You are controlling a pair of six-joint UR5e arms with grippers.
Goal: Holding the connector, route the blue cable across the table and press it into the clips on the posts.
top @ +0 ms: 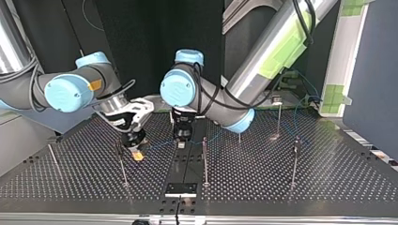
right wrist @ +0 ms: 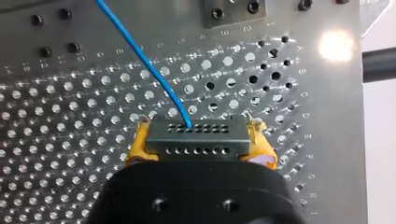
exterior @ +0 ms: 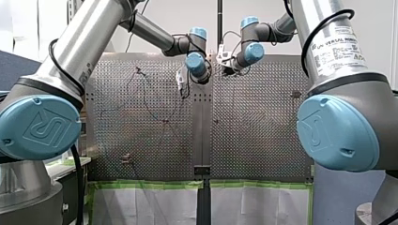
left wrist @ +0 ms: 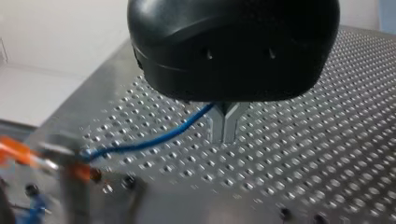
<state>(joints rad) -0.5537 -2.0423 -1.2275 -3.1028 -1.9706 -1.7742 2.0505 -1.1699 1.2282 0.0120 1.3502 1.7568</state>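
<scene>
Over the perforated bench [right wrist: 56,140], my right tool [right wrist: 201,140] is clamping the grey connector [right wrist: 196,133] between its yellow pads [right wrist: 138,148], blue cable [right wrist: 149,70] trailing off it, while my left tool [left wrist: 224,128] is pinching that cable, fingers pressed together.

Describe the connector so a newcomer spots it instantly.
In the right wrist view, find my right claw over the perforated table. Between its yellow pads sits the connector: a grey block with two rows of holes, the only thing the blue cable runs into.
</scene>
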